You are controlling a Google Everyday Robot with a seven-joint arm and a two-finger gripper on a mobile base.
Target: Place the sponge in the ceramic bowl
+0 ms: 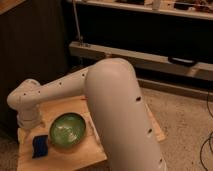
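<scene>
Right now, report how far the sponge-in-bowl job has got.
Done: nothing yet; the sponge lies on the table, left of the ceramic bowl, which holds nothing visible. In hand: the gripper hangs just behind the sponge, near the table's left edge. Left: grasp the sponge, lift it, set it in the bowl.

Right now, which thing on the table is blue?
The small sponge; the ceramic bowl beside it is green. The gripper is just behind the sponge.
</scene>
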